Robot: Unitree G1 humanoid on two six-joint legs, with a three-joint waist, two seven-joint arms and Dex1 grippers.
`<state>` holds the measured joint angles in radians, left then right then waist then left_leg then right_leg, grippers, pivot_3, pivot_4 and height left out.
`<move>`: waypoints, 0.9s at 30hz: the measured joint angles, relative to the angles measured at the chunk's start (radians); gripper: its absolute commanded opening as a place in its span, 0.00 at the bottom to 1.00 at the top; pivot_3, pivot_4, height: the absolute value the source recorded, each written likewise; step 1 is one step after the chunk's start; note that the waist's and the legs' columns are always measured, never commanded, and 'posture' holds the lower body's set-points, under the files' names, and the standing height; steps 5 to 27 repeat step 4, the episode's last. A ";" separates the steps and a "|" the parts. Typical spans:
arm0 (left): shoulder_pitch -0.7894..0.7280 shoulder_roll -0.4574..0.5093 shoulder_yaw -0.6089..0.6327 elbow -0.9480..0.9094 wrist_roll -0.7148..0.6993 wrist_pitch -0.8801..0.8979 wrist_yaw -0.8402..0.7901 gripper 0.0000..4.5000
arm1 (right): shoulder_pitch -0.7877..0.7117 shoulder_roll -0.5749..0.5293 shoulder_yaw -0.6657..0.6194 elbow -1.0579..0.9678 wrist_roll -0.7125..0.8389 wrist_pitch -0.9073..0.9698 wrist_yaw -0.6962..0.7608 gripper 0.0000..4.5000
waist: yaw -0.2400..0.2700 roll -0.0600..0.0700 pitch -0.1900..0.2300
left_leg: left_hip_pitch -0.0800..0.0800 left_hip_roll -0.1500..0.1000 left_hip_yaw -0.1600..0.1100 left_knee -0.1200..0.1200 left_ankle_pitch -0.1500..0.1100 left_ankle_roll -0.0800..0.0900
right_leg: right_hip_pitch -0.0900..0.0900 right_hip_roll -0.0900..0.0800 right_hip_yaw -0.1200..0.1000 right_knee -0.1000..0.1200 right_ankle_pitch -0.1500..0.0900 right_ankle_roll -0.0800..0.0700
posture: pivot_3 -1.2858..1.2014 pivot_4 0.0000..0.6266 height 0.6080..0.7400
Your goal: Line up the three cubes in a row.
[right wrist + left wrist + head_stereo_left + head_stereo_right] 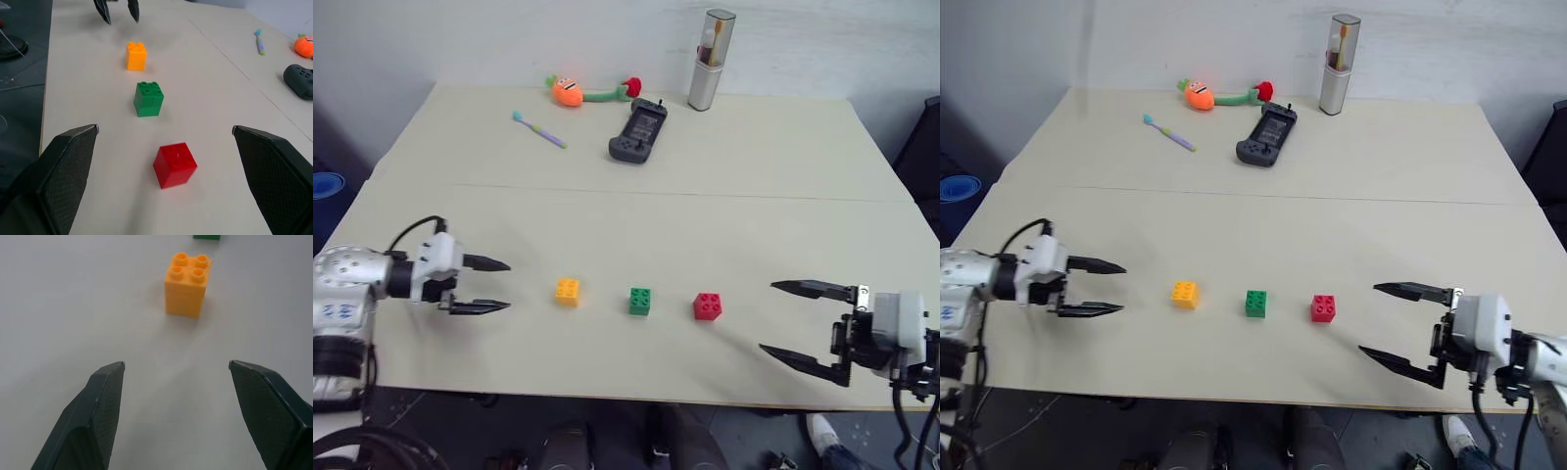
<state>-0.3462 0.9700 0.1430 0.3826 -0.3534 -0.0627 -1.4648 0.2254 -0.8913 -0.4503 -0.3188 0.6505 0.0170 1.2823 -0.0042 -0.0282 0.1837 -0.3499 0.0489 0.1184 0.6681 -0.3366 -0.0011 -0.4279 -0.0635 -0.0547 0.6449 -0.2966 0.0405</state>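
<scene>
Three studded cubes sit in a row on the cream table (pixel 636 206) near its front edge: yellow-orange cube (pixel 567 291) on the left, green cube (pixel 640 301) in the middle, red cube (pixel 708 306) on the right. My left gripper (pixel 503 285) hovers open a short way left of the yellow-orange cube (pixel 186 283), nothing between its fingers. To the right of the red cube (pixel 174 164), my right gripper (pixel 775 317) stands wide open and empty, apart from it.
At the far side of the table lie an orange plush carrot (pixel 570 91), a toothbrush (pixel 539 129), a black handheld controller (pixel 638 131) and an upright silver tube (pixel 711 61). A seam crosses the table's middle.
</scene>
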 measured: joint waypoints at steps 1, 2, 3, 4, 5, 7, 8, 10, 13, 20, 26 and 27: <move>0.040 0.011 0.019 -0.029 -0.009 0.023 0.008 0.80 | -0.005 -0.019 -0.013 0.024 -0.001 0.005 0.019 1.00 | 0.000 0.000 0.000 | 0.000 0.000 0.000 0.000 0.000 0.000 | 0.000 0.000 0.000 0.000 0.000 0.000 | 0.52 0.24 1.00; 0.082 0.019 0.039 -0.057 -0.014 0.045 0.017 0.80 | -0.011 -0.038 -0.028 0.054 -0.001 0.006 0.041 1.00 | 0.000 0.000 0.000 | 0.000 0.000 0.000 0.000 0.000 0.000 | 0.000 0.000 0.000 0.000 0.000 0.000 | 0.52 0.24 1.00; 0.109 0.022 0.054 -0.076 -0.017 0.063 0.027 0.80 | -0.020 -0.050 -0.036 0.081 -0.003 0.006 0.059 1.00 | 0.002 0.000 0.000 | 0.000 0.000 -0.001 0.000 0.000 0.000 | 0.000 0.000 -0.001 0.000 0.000 0.000 | 0.52 0.24 1.00; 0.133 0.021 0.070 -0.102 -0.023 0.077 0.042 0.80 | -0.031 -0.056 -0.035 0.099 -0.006 0.004 0.075 1.00 | 0.003 0.000 0.000 | 0.000 0.001 -0.001 0.000 0.000 0.000 | 0.000 0.001 -0.001 0.000 0.000 0.000 | 0.52 0.24 1.00; 0.133 0.021 0.070 -0.102 -0.023 0.077 0.042 0.80 | -0.031 -0.056 -0.035 0.099 -0.006 0.004 0.075 1.00 | 0.003 0.000 0.000 | 0.000 0.001 -0.001 0.000 0.000 0.000 | 0.000 0.001 -0.001 0.000 0.000 0.000 | 0.52 0.24 1.00; 0.133 0.021 0.070 -0.102 -0.023 0.077 0.042 0.80 | -0.031 -0.056 -0.035 0.099 -0.006 0.004 0.075 1.00 | 0.003 0.000 0.000 | 0.000 0.001 -0.001 0.000 0.000 0.000 | 0.000 0.001 -0.001 0.000 0.000 0.000 | 0.52 0.24 1.00; 0.133 0.021 0.070 -0.102 -0.023 0.077 0.042 0.80 | -0.031 -0.056 -0.035 0.099 -0.006 0.004 0.075 1.00 | 0.003 0.000 0.000 | 0.000 0.001 -0.001 0.000 0.000 0.000 | 0.000 0.001 -0.001 0.000 0.000 0.000 | 0.52 0.24 1.00; 0.133 0.021 0.070 -0.102 -0.023 0.077 0.042 0.80 | -0.031 -0.056 -0.035 0.099 -0.006 0.004 0.075 1.00 | 0.003 0.000 0.000 | 0.000 0.001 -0.001 0.000 0.000 0.000 | 0.000 0.001 -0.001 0.000 0.000 0.000 | 0.52 0.24 1.00; 0.133 0.021 0.070 -0.102 -0.023 0.077 0.042 0.80 | -0.031 -0.056 -0.035 0.099 -0.006 0.004 0.075 1.00 | 0.003 0.000 0.000 | 0.000 0.001 -0.001 0.000 0.000 0.000 | 0.000 0.001 -0.001 0.000 0.000 0.000 | 0.52 0.24 1.00; 0.133 0.021 0.070 -0.102 -0.023 0.077 0.042 0.80 | -0.031 -0.056 -0.035 0.099 -0.006 0.004 0.075 1.00 | 0.003 0.000 0.000 | 0.000 0.001 -0.001 0.000 0.000 0.000 | 0.000 0.001 -0.001 0.000 0.000 0.000 | 0.52 0.24 1.00; 0.133 0.021 0.070 -0.102 -0.023 0.077 0.042 0.80 | -0.031 -0.056 -0.035 0.099 -0.006 0.004 0.075 1.00 | 0.003 0.000 0.000 | 0.000 0.001 -0.001 0.000 0.000 0.000 | 0.000 0.001 -0.001 0.000 0.000 0.000 | 0.52 0.24 1.00; 0.133 0.021 0.070 -0.102 -0.023 0.077 0.042 0.80 | -0.031 -0.056 -0.035 0.099 -0.006 0.004 0.075 1.00 | 0.003 0.000 0.000 | 0.000 0.001 -0.001 0.000 0.000 0.000 | 0.000 0.001 -0.001 0.000 0.000 0.000 | 0.52 0.24 1.00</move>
